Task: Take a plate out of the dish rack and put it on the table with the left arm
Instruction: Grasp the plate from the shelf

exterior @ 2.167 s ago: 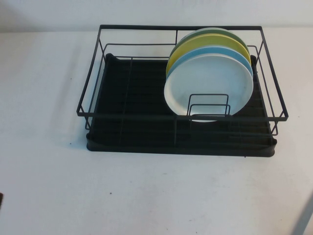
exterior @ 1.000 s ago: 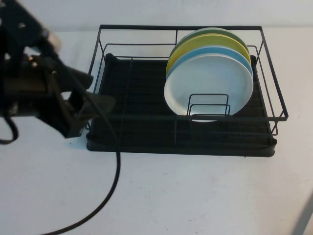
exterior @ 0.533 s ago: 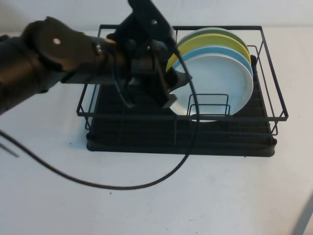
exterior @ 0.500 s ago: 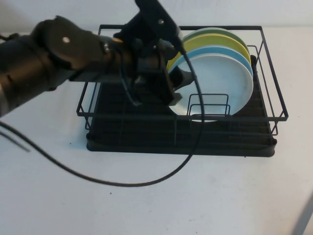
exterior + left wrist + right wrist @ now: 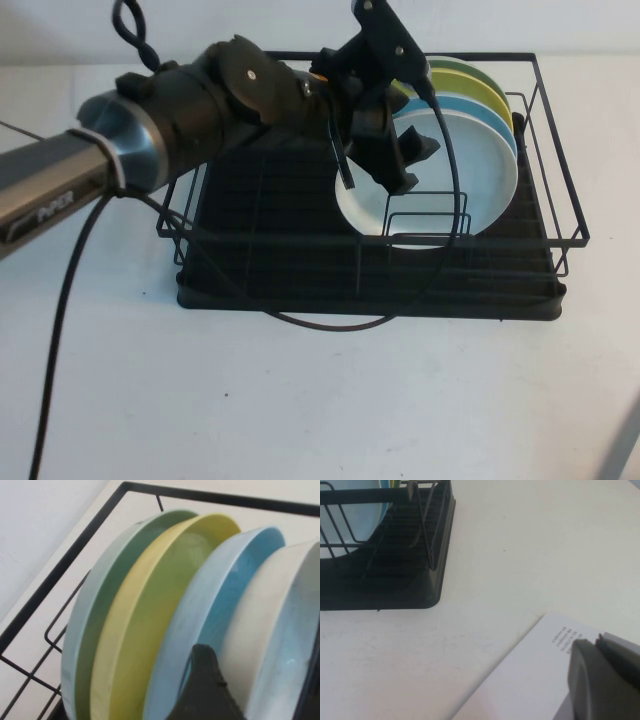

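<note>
The white plate [image 5: 450, 190] stands upright at the front of a stack in the black wire dish rack [image 5: 480, 300], on the rack's right side. Behind it stand a light blue plate [image 5: 480, 108], a yellow plate [image 5: 470, 86] and a green plate [image 5: 462, 66]. My left arm reaches in from the left over the rack. My left gripper [image 5: 408, 160] is open at the white plate's upper left rim. In the left wrist view one finger [image 5: 205, 690] sits between the light blue plate [image 5: 210, 605] and the white plate [image 5: 280, 605]. My right gripper [image 5: 592, 680] is parked low by the rack's right corner.
The rack's left half holds no dishes, and its wire wall [image 5: 75, 555] runs close behind the stack. The left arm's black cable [image 5: 330, 322] loops over the rack's front. The white table [image 5: 320, 400] is bare in front. A white printed sheet [image 5: 520, 680] lies under my right gripper.
My left arm swung in from the left edge, crossed the rack and brought its gripper onto the white plate's upper left rim. The plates have not moved.
</note>
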Tool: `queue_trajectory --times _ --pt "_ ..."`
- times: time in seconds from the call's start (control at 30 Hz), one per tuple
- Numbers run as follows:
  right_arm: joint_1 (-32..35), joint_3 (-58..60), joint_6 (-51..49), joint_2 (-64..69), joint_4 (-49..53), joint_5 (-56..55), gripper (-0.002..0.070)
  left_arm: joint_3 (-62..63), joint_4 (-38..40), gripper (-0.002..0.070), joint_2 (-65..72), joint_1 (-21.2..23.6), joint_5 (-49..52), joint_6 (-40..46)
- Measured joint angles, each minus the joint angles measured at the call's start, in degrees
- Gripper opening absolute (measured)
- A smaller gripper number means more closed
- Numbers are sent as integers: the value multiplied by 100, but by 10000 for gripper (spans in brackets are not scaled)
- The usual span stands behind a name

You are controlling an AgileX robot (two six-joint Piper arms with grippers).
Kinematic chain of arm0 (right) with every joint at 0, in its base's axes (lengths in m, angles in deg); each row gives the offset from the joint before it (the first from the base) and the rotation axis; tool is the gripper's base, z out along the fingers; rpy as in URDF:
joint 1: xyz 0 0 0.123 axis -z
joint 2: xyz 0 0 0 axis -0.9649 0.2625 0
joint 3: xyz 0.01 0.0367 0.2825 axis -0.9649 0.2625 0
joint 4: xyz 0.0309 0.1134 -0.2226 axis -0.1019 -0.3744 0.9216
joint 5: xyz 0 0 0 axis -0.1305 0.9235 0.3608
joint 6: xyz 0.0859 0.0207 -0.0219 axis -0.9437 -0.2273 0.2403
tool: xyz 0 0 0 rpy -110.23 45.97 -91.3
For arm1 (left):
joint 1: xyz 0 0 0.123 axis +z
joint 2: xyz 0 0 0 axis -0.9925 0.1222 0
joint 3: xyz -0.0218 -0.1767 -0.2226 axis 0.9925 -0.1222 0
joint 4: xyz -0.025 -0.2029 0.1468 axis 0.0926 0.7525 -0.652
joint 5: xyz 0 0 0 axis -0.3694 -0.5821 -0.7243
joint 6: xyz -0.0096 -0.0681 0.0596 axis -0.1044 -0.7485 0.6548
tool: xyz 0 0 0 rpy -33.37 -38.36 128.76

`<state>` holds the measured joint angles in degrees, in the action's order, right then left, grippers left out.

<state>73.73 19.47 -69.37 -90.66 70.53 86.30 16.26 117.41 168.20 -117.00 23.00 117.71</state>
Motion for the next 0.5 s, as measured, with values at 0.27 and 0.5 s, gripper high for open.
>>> queue_trajectory --times 0.27,0.5 --pt "0 0 0 0 0 0 -18 44 189 417 295 0 -324 407" --pt "0 0 0 0 0 0 -18 44 223 83 302 0 -619 525"
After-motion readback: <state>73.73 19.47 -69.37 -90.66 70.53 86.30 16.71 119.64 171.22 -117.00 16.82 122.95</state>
